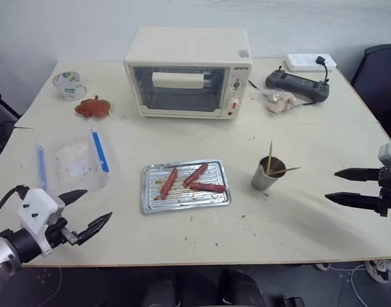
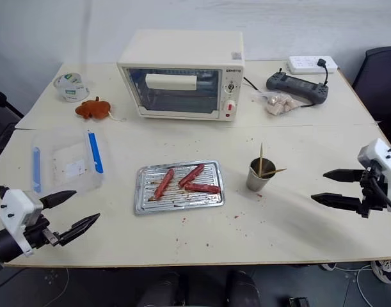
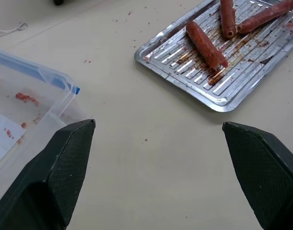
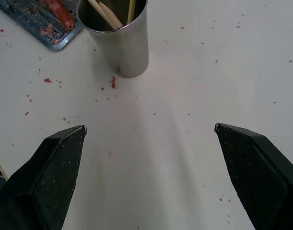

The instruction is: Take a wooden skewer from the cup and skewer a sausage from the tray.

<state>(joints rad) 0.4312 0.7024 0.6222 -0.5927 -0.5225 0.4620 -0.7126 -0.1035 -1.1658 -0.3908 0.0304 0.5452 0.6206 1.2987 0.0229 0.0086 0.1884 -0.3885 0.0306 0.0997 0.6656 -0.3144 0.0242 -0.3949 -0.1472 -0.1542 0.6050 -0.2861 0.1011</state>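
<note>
Looking down over our arms, we see the tray (image 1: 184, 187) lying near the middle of the table (image 1: 297, 224), in front of the toaster oven (image 1: 188, 71). Three sausages rest on its ribbed bottom: the left sausage (image 1: 167, 183) lies on a slant by itself, and the other two meet in a loose V beside it. Reddish crumbs dot the tray and the tabletop around it.

To the right of the tray, a little apart from it, stands the cup (image 1: 267, 174). One wooden skewer (image 1: 269, 157) rises nearly upright from it and another leans out over the rim to the right; the right wrist view seems to show a third stick inside, though we cannot count them surely.

Our left gripper (image 1: 89, 213) hovers above the near left edge of the table, fingers spread wide with nothing between them, just beside the clear plastic box (image 1: 72, 158) with blue strips. Our right gripper (image 1: 341, 185) hangs well to the right of the cup, pointing toward it, its fingers likewise wide apart and empty.
</note>
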